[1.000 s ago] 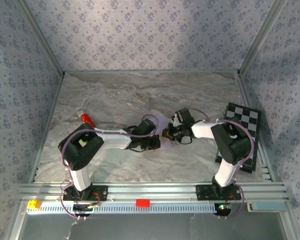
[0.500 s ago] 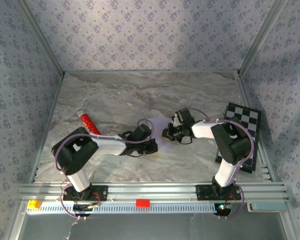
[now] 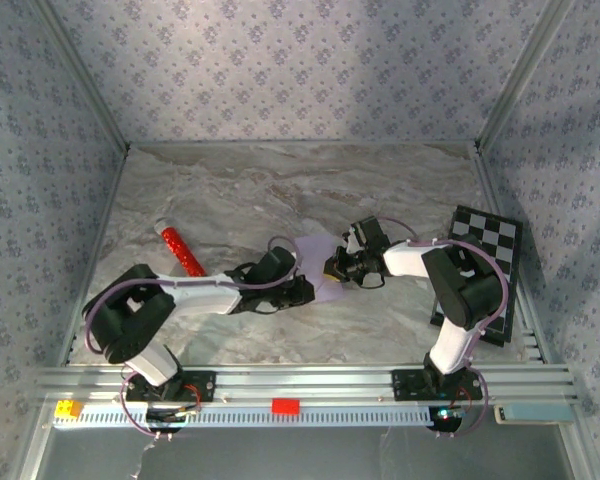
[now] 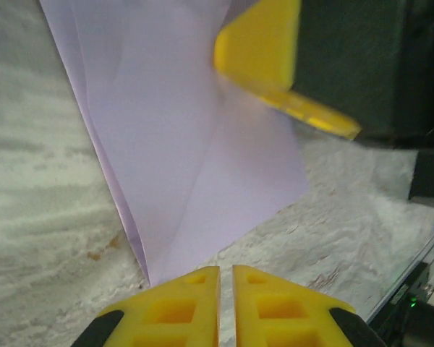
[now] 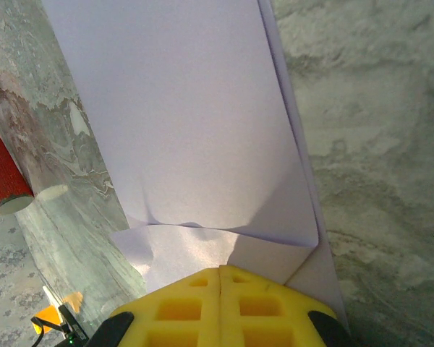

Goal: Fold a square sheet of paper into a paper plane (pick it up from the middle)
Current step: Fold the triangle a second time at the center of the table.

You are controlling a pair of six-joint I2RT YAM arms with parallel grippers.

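Paper plane (image 5: 195, 123) lies flat, long axis between claws; right claw (image 5: 220, 278) pinches it, left claw (image 4: 226, 278) barely parted.

No text, label, brand, number or sign can be read anywhere in these views.

Floral wallpapered walls (image 3: 300, 70) enclose marble tabletop (image 3: 280, 190).
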